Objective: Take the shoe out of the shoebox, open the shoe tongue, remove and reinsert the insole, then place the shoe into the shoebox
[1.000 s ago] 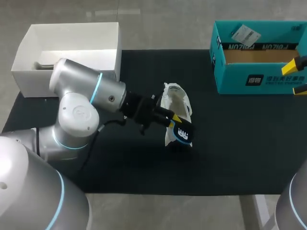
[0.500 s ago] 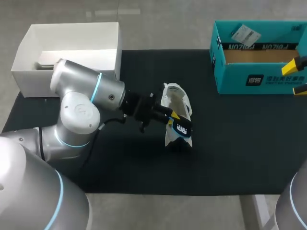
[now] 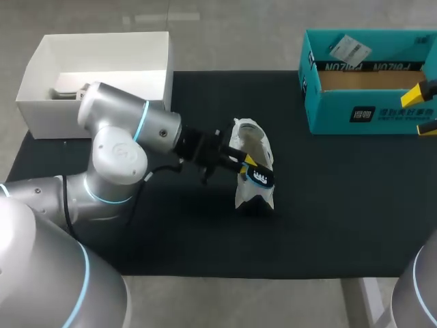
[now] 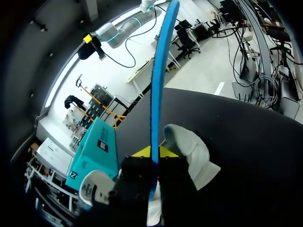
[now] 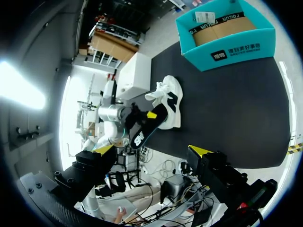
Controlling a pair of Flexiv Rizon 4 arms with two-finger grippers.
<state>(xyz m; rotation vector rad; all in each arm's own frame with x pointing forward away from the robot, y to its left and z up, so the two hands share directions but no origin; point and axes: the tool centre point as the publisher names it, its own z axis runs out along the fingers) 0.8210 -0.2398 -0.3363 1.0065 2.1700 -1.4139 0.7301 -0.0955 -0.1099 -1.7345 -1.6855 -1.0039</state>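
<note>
Jaws, head view: L gripper (image 3: pixel 247 164) pinched on the insole (image 3: pixel 260 180); R gripper (image 3: pixel 423 110) has its 2 yellow tips spread, nothing btwn them.
Shoe, head view: white shoe (image 3: pixel 254 145) on the black mat (image 3: pixel 341 205), opening facing up.
Insole, head view: black w/ blue rim, tilted over the shoe's near end; touching the shoe or just above it, can't tell.
Shoebox, head view: teal shoebox (image 3: pixel 355 113) well apart from the shoe, toward the R-arm side and farther back; open top; R gripper at its outer end.
White box, head view: white box (image 3: pixel 102 51) well apart from the shoe on the L-arm side, partly behind the L arm (image 3: pixel 130 137).
Jaws, L wrist view: L gripper (image 4: pixel 152 152) has both fingers clamped on the insole (image 4: pixel 158 85), which shows edge-on as a thin blue strip rising from btwn the 2 tips.
Shoe, L wrist view: shoe (image 4: pixel 191 151) just beside and under the fingers; shoebox (image 4: pixel 94 151) past it, well apart.
Jaws, R wrist view: R gripper (image 5: pixel 150 150) fingers wide apart, empty.
Shoe, R wrist view: shoe (image 5: pixel 171 101) mid-mat, ahead of the R gripper; insole (image 5: pixel 144 130) slanted just beside it in the L gripper (image 5: pixel 150 116); shoebox (image 5: pixel 227 40) well beyond the shoe.
</note>
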